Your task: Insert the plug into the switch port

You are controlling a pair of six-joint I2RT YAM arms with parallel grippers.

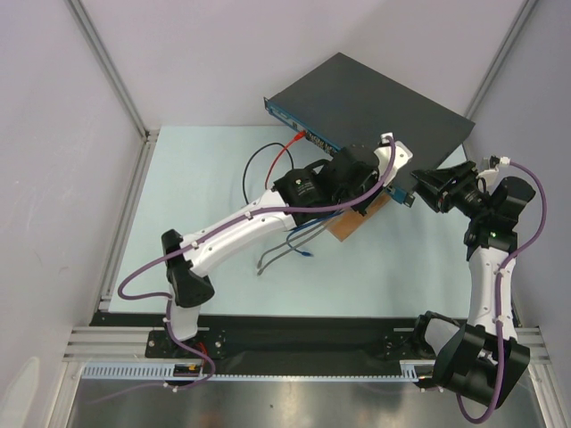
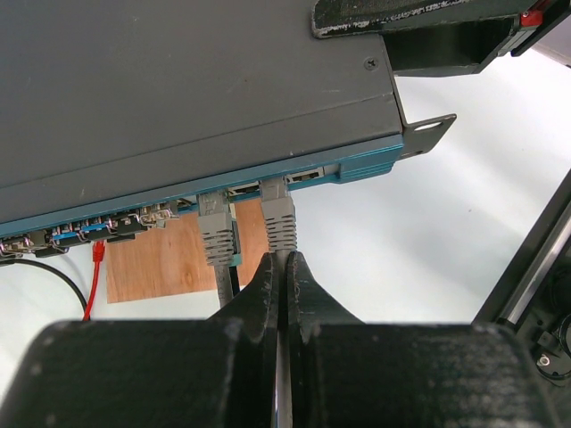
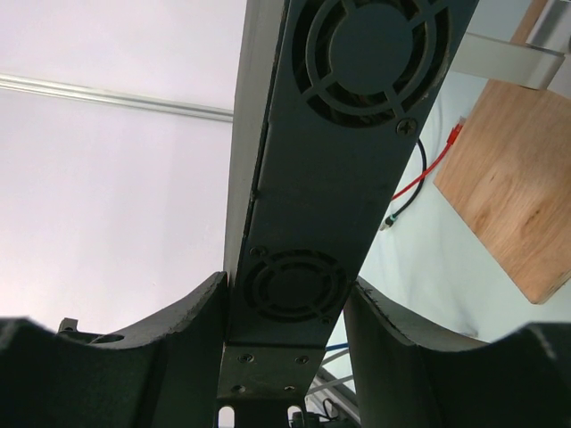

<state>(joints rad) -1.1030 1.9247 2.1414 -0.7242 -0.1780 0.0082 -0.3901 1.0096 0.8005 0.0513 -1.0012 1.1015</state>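
Observation:
The switch [image 1: 375,98] is a flat black box with a blue front strip [image 2: 366,165]. In the left wrist view my left gripper [image 2: 282,259] is shut on the grey cable just behind the grey plug [image 2: 278,218]. The plug's front end sits at a socket near the strip's right end; how deep it goes is hidden. In the top view my left gripper [image 1: 391,183] is at the switch's front right. My right gripper [image 1: 434,189] clamps the switch's right side. Its fingers [image 3: 192,325] straddle the fan-grille side panel [image 3: 330,160].
A second grey plug [image 2: 214,234] sits in a socket just left of mine. A red cable [image 2: 95,267] and a black cable [image 1: 254,169] lie loose on the mat further left. A brown wooden board [image 1: 352,227] lies under the switch's front. Loose wires [image 1: 285,254] lie on the mat.

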